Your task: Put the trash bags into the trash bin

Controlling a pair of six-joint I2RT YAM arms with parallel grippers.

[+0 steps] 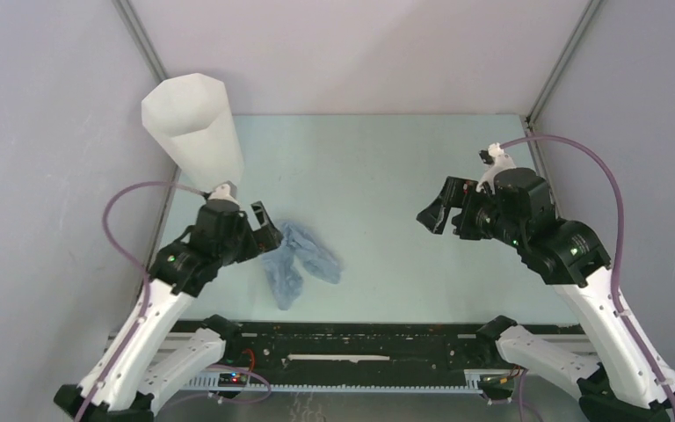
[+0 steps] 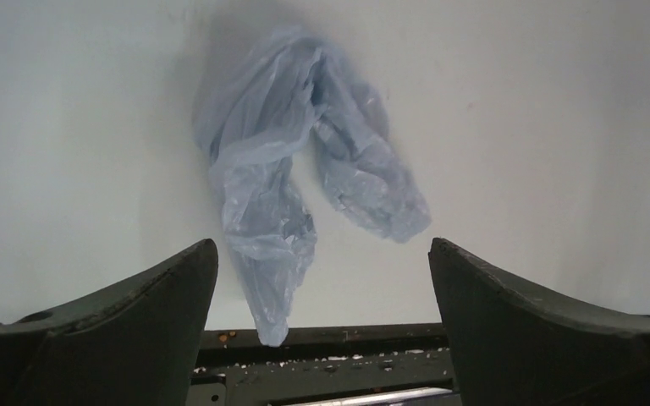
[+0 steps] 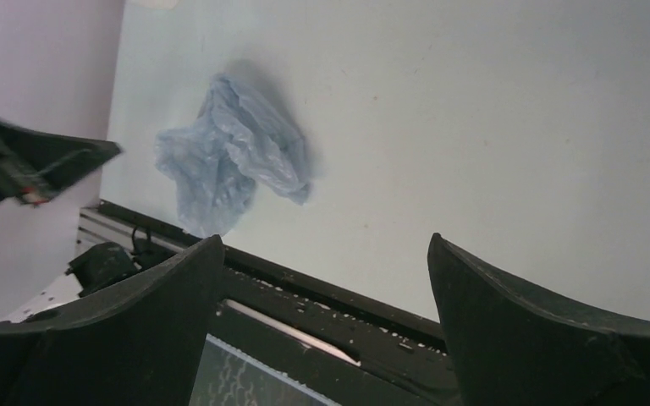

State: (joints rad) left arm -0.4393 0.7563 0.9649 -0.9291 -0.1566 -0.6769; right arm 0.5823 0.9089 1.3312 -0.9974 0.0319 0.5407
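A crumpled pale blue-grey trash bag (image 1: 299,261) lies on the table near its front edge, folded into two lobes. It also shows in the left wrist view as the trash bag (image 2: 296,161) and in the right wrist view as the trash bag (image 3: 228,156). The tall white faceted trash bin (image 1: 195,132) stands at the far left corner. My left gripper (image 1: 268,227) hovers open just left of the bag, nothing between its fingers (image 2: 148,317). My right gripper (image 1: 435,214) hangs open well to the right, above bare table, holding nothing.
A black rail (image 1: 360,347) with white crumbs runs along the table's front edge between the arm bases. Grey walls enclose the table on the left, back and right. A purple cable (image 1: 132,198) loops off the left arm beside the bin.
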